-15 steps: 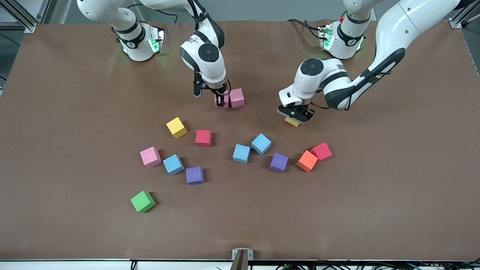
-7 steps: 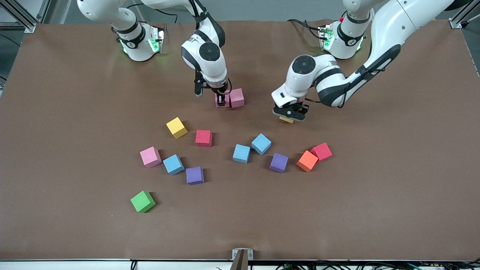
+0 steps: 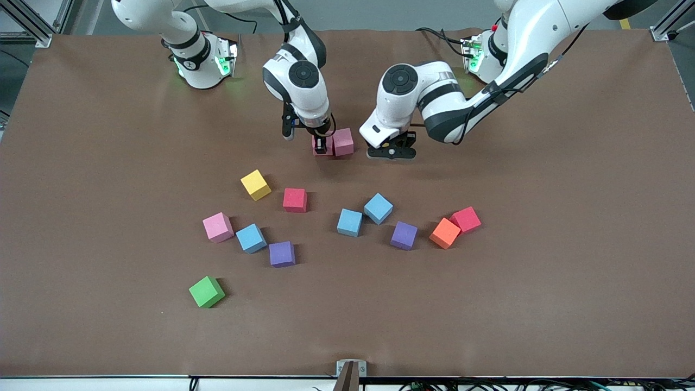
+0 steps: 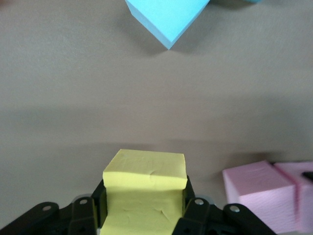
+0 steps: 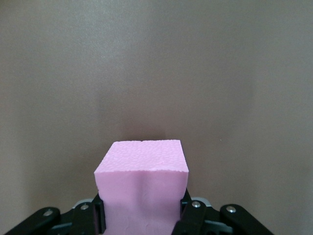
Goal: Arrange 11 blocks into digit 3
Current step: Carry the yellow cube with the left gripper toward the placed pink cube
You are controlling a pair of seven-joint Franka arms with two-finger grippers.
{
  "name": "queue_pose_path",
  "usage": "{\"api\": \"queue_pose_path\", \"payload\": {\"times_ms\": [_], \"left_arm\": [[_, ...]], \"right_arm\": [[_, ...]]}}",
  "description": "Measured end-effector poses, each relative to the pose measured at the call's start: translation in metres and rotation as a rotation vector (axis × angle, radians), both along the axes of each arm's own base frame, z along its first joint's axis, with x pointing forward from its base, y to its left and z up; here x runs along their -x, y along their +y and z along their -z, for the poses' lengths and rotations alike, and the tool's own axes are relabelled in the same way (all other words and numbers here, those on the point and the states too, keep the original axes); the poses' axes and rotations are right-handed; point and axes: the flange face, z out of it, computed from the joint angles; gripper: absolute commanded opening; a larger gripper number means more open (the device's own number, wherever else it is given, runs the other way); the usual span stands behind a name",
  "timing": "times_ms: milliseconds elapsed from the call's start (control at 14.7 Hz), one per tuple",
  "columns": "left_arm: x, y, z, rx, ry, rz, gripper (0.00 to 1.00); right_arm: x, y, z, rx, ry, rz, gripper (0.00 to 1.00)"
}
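My right gripper (image 3: pixel 321 145) is shut on a pink cube (image 5: pixel 142 191) that is down at the table, touching a second pink cube (image 3: pixel 343 142). My left gripper (image 3: pixel 392 153) is shut on a yellow cube (image 4: pixel 145 196), lifted over the table beside the pink pair (image 4: pixel 259 193); the front view hides this cube. Loose cubes lie nearer the front camera: yellow (image 3: pixel 255 184), red (image 3: pixel 295 200), pink (image 3: pixel 218 227), light blue (image 3: pixel 251 238), purple (image 3: pixel 282 253), light blue (image 3: pixel 349 222), light blue (image 3: pixel 378 208), purple (image 3: pixel 404 235), red (image 3: pixel 465 219).
An orange cube (image 3: pixel 444 233) touches the red cube toward the left arm's end. A green cube (image 3: pixel 206 291) lies alone, nearest the front camera. The brown table (image 3: pixel 543 304) is bare toward both ends and along the near edge.
My left gripper has carried the yellow cube toward the right arm's end, up beside the pink pair. The right gripper has stayed on its pink cube.
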Motion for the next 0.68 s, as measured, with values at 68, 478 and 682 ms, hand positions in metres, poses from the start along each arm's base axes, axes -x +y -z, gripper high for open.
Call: {"api": "queue_pose_path", "payload": {"times_ms": [68, 478, 682], "left_arm": [[-0.001, -0.006, 0.001, -0.006, -0.003, -0.063, 0.39], [0.006, -0.040, 0.015, -0.061, -0.038, -0.485, 0.39], [-0.001, -0.038, 0.015, -0.066, -0.041, -0.638, 0.39]], "right_arm": [[0.000, 0.000, 0.000, -0.001, -0.001, -0.001, 0.00], [0.000, 0.001, -0.001, -0.002, -0.002, 0.004, 0.00], [0.000, 0.001, -0.001, -0.003, -0.003, 0.017, 0.00]]}}
